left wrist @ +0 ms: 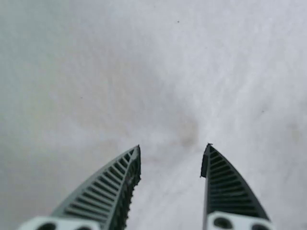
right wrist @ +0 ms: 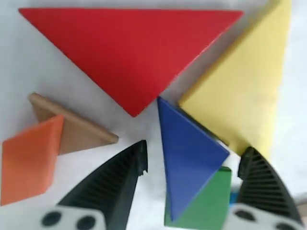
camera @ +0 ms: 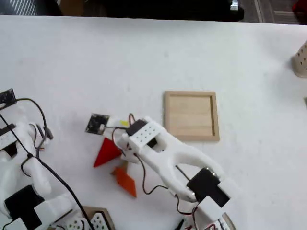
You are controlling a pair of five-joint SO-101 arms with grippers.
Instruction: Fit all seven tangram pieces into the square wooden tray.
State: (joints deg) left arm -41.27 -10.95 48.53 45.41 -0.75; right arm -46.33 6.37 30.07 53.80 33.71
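The square wooden tray (camera: 166,115) is pale timber with a raised rim and fine grain running across its floor. The tangram pieces lie outside it, clustered on the white table (camera: 144,57) off the tray's left side as the high view looks down. The right arm (camera: 172,158), white plastic with black motor blocks and loose wires, covers most of the cluster. The red triangle (camera: 106,152), the orange piece (camera: 125,181) and a sliver of the yellow triangle (camera: 123,123) stick out from under it.

The right wrist view shows the pieces as flat, matte slabs with sharp edges. The yellow triangle is cut off at the frame edge and sits just beside the red one. A blue triangle (right wrist: 189,153) lies over a green piece (right wrist: 211,203), which is too covered and cropped to tell its shape. A tan triangle (right wrist: 72,129) of bare wood is partly under the orange piece, a slanted four-sided slab. A paler blue sliver beside the green is too small to identify. The right gripper (right wrist: 194,151) is spread wide, with its ribbed black fingers on either side of the blue triangle. Whether they touch it cannot be told.

The left arm (camera: 24,191) sits well apart from the tray, beyond the cluster. The left gripper (left wrist: 172,147) is also parted, its ribbed grey-green fingers over faintly stained table.
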